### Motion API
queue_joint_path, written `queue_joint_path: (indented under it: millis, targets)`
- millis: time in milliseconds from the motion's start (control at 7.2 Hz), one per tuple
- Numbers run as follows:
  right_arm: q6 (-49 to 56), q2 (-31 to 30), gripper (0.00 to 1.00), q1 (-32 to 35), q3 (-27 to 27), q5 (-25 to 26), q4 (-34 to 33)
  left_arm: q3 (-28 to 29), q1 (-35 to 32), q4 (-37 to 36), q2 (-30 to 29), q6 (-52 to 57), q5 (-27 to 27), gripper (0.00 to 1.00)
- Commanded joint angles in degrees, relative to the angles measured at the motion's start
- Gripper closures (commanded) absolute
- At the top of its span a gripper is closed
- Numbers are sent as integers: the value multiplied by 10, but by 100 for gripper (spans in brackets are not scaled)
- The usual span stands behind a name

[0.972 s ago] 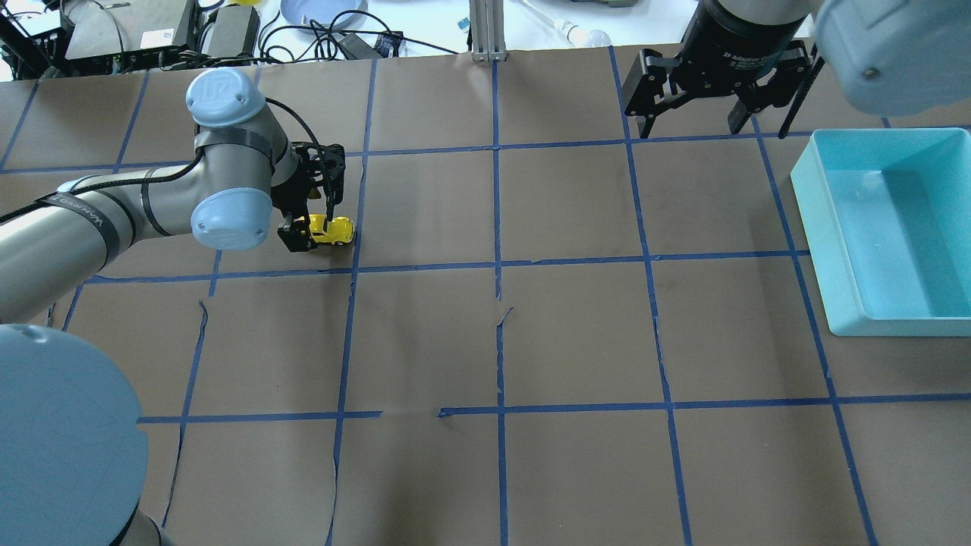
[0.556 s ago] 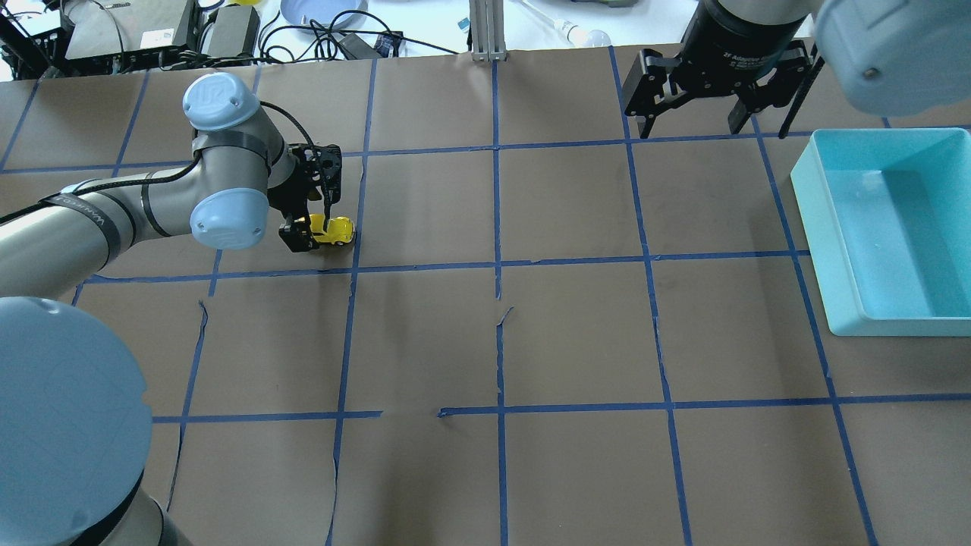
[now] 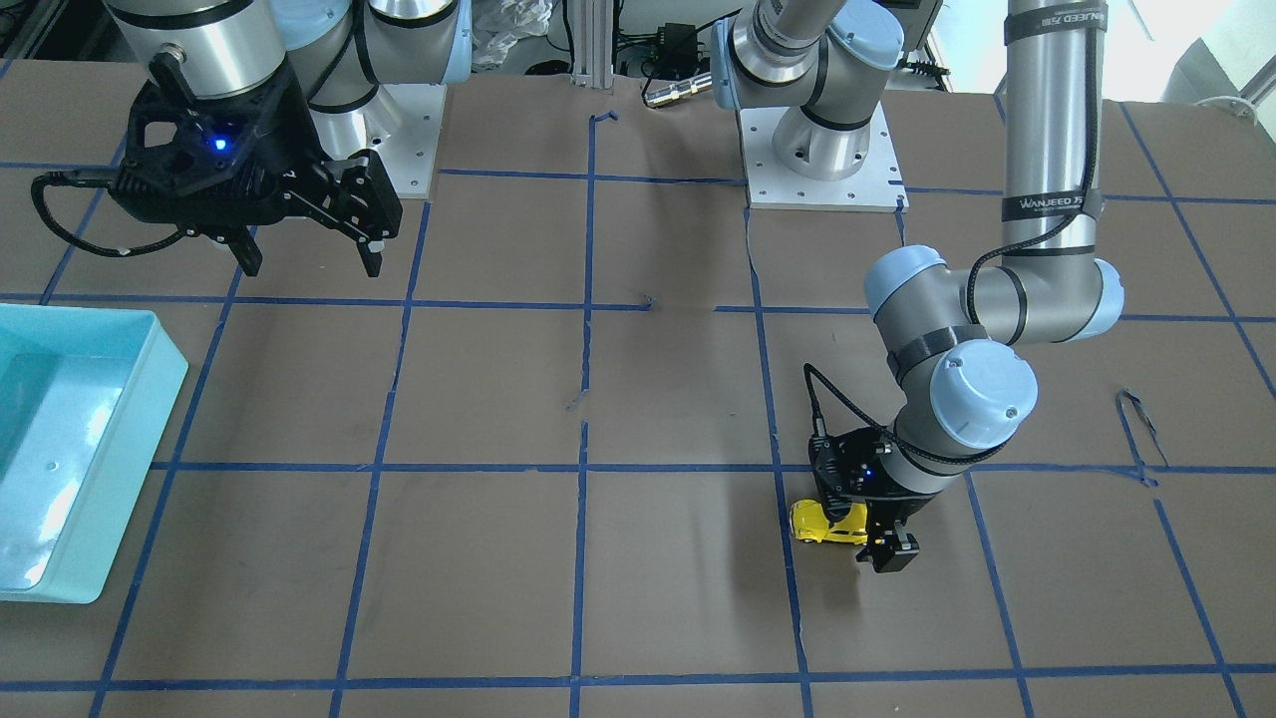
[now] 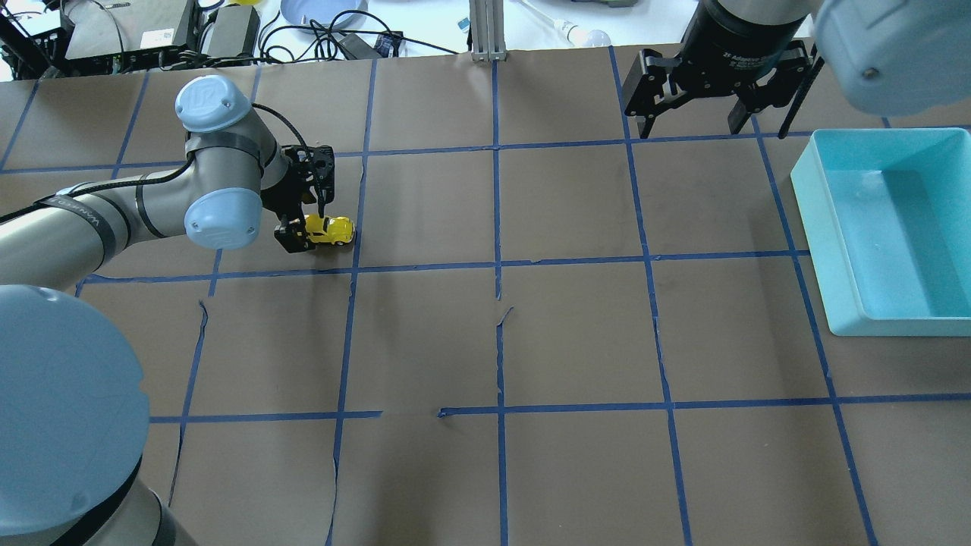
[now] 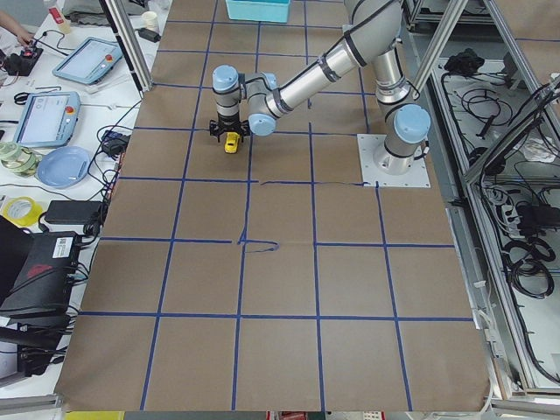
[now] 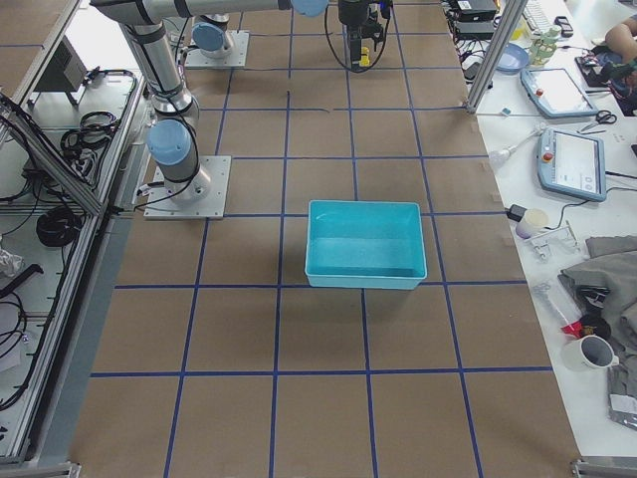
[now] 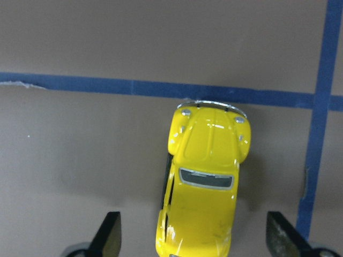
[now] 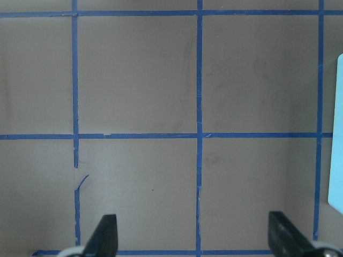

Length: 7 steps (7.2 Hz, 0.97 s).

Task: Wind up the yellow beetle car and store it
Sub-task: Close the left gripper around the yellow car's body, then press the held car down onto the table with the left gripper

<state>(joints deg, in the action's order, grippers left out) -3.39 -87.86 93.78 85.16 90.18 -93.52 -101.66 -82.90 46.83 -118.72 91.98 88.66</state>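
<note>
The yellow beetle car [image 4: 334, 230] stands on the brown paper table, on its wheels, just inside a blue tape crossing. My left gripper [image 4: 306, 227] is low over its rear, open, with one finger on each side. In the left wrist view the car [image 7: 206, 182] lies between the two fingertips [image 7: 110, 241], with a gap on both sides. The front-facing view shows the car [image 3: 827, 524] poking out from under the left gripper [image 3: 869, 534]. My right gripper [image 4: 709, 114] hangs open and empty high over the far right of the table.
An empty light-blue bin [image 4: 808, 220] stands at the right edge of the table, also seen in the front-facing view [image 3: 150, 399] and the right side view [image 6: 363, 282]. Blue tape lines grid the paper. Cables and boxes lie beyond the far edge.
My left arm's wrist and gripper have shifted slightly left over the car. The car stays where it was. The right arm has not moved.
</note>
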Motion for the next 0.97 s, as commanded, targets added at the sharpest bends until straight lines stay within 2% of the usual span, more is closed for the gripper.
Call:
queue_joint_path:
  millis: [0, 278, 417, 833]
  targets:
    - [0, 0, 0, 0, 0, 0, 0, 1, -3, -1, -1, -15, -3, 6]
    - [0, 1, 0, 0, 0, 0, 0, -3, -3, -2, -1, -15, -3, 8]
    - [0, 0, 0, 0, 0, 0, 0, -2, -5, -2, -2, -19, -3, 15]
    - [0, 0, 0, 0, 0, 0, 0, -2, -7, -2, -2, -19, -11, 18]
